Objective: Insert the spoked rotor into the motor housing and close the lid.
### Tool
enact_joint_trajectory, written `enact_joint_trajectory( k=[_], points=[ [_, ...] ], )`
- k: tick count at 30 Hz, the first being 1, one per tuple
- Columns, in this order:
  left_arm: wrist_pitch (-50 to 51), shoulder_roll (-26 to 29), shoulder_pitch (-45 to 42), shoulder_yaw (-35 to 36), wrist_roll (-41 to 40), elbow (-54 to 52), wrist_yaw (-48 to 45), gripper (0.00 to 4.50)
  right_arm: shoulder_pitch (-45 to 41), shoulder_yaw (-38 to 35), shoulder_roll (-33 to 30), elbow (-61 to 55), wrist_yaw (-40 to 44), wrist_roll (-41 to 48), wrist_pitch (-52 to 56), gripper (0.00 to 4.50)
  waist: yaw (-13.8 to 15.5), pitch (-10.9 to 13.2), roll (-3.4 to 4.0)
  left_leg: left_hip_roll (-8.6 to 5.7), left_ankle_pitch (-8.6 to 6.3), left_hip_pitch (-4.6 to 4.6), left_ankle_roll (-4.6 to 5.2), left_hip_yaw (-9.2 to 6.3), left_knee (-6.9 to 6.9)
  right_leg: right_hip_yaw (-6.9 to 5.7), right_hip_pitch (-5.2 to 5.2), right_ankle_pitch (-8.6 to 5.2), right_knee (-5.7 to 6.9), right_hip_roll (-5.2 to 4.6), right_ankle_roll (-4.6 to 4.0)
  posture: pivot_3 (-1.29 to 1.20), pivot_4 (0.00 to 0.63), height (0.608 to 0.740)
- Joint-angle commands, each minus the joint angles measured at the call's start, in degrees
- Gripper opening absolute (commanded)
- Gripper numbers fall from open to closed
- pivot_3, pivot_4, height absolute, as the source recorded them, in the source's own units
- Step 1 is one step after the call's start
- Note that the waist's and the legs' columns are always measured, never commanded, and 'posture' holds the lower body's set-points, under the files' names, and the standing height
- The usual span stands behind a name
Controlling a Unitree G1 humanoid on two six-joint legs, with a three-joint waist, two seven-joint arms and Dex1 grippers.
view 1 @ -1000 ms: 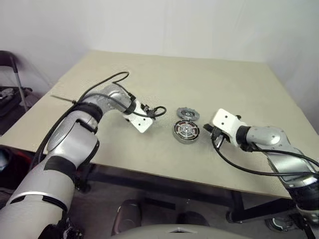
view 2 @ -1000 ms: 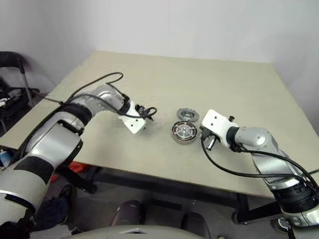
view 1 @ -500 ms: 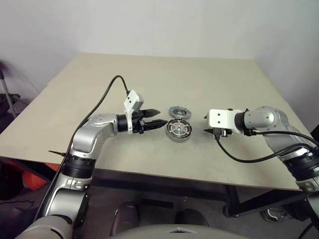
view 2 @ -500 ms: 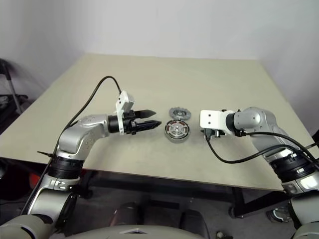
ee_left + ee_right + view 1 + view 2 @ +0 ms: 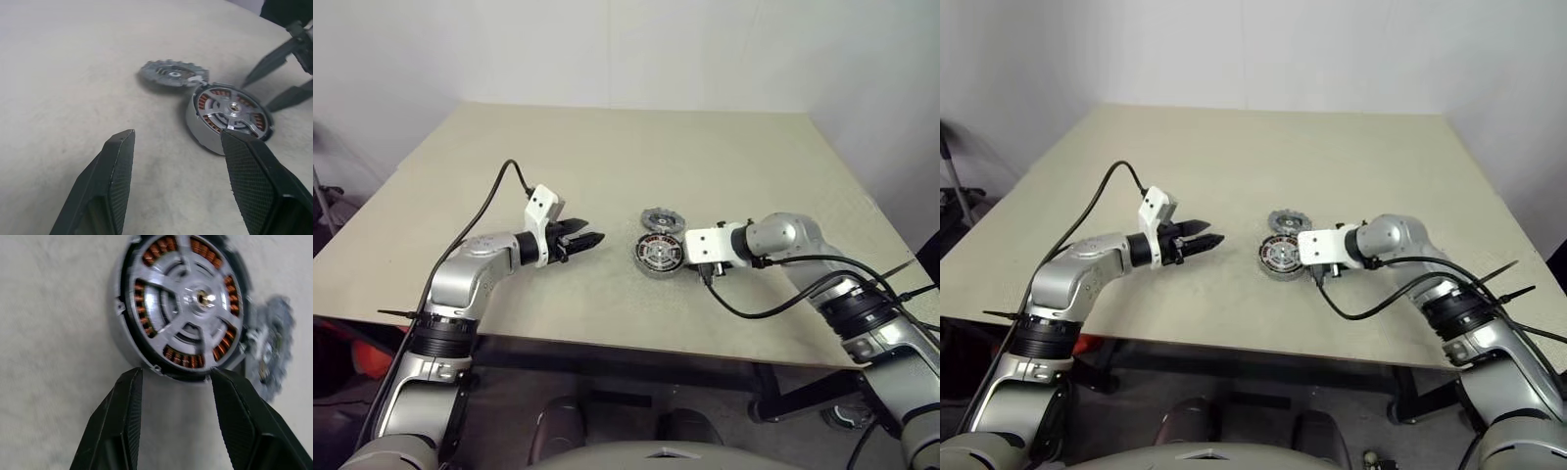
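Spoked rotor (image 5: 188,303) is seated in the motor housing (image 5: 198,127); the lid (image 5: 663,219), at its 12 o'clock, should be gripped by its rim. Both grippers (image 5: 589,238) (image 5: 173,396) are spread apart, empty.

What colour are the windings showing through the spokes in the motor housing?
Copper-orange, between grey spokes in the motor housing; the right wrist view shows it best.

A plain beige table (image 5: 607,147) carries two small round parts, set a little toward its near edge. The motor housing (image 5: 659,255) sits on the surface with the spoked rotor (image 5: 230,108) apparently already seated inside it, copper windings showing between the spokes. The notched grey lid (image 5: 662,221) lies flat at about twelve o'clock from the housing, seemingly touching its rim.
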Motion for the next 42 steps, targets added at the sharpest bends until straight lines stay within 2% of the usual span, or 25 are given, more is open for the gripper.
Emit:
enact_joint_trajectory(
  k=[1,9,20,23,27,31,32,36,42],
  points=[
    [-1.4,-0.5,-2.0,0.3,-0.1,-0.7,0.8,2.95,-0.9,0.0,0.5,-2.0,0.8,-0.8,-1.1,2.20,0.0,0.0,0.00,0.00,0.00,0.00,0.00,0.00,0.00,0.00,0.00,0.00,0.00,0.00,0.00,0.00,0.000,0.740],
    [-2.7,-1.8,-1.1,-0.9,1.4,0.3,2.8,2.95,0.5,0.0,-0.4,-4.9,3.6,-1.5,-2.0,2.20,0.0,0.0,0.00,0.01,0.01,0.03,-0.01,0.00,0.00,0.00,0.01,0.00,0.01,0.00,0.00,0.00,0.000,0.740],
    [-2.6,-2.6,0.1,-1.0,1.9,-1.1,5.2,2.95,0.5,1.7,1.3,3.5,4.4,-2.5,-5.2,2.20,-0.1,0.0,-0.01,0.03,0.01,0.33,-0.03,0.00,0.00,0.01,0.27,0.00,0.01,0.01,0.00,0.00,0.000,0.740],
    [-2.7,-2.8,1.0,-0.9,2.1,-1.6,6.2,2.95,-1.5,1.2,1.8,5.0,4.8,-2.3,-6.1,1.61,-0.1,0.0,-0.01,0.02,0.01,0.53,-0.04,0.01,-0.01,0.03,0.44,-0.02,0.01,0.00,0.03,0.00,0.000,0.740],
    [-2.7,-3.0,1.2,-0.9,1.9,-1.7,6.8,2.95,-3.9,1.3,2.6,7.8,3.7,-3.4,-7.4,0.37,-0.1,0.0,-0.11,0.06,0.03,0.54,-0.06,0.01,0.00,0.04,0.45,-0.02,0.01,0.01,0.04,0.00,0.000,0.740],
    [-2.9,-3.1,1.2,-0.9,1.9,-1.5,7.2,2.95,-5.7,1.6,3.6,10.2,3.5,-3.7,-8.2,0.37,-0.1,0.0,-0.12,0.05,0.05,0.50,-0.09,0.02,0.00,0.06,0.41,-0.02,0.01,0.03,0.03,0.00,0.000,0.740],
    [-3.0,-3.0,1.2,-0.9,2.1,-1.3,7.3,2.95,-6.0,1.5,3.7,10.3,3.7,-3.6,-8.2,0.06,-0.1,0.0,-0.14,0.07,0.05,0.50,-0.09,0.02,0.00,0.05,0.41,-0.01,0.01,0.04,0.03,0.00,0.000,0.740],
    [-3.5,-3.0,1.3,-0.8,2.4,-0.8,7.5,2.95,-6.8,0.7,4.1,10.0,2.8,-3.7,-7.0,0.01,-0.1,0.0,-0.14,0.07,0.05,0.49,-0.09,0.02,-0.01,0.05,0.39,-0.01,0.01,0.04,0.02,0.00,0.000,0.740],
    [-4.0,-2.5,1.7,-0.5,2.6,-0.4,8.1,2.95,-6.0,-3.2,6.8,0.5,5.4,2.1,8.2,0.01,-0.6,0.0,-0.13,0.10,0.05,0.35,-0.09,0.02,-0.02,0.06,0.24,0.00,0.02,0.08,0.00,0.00,0.000,0.740]
  ],
)
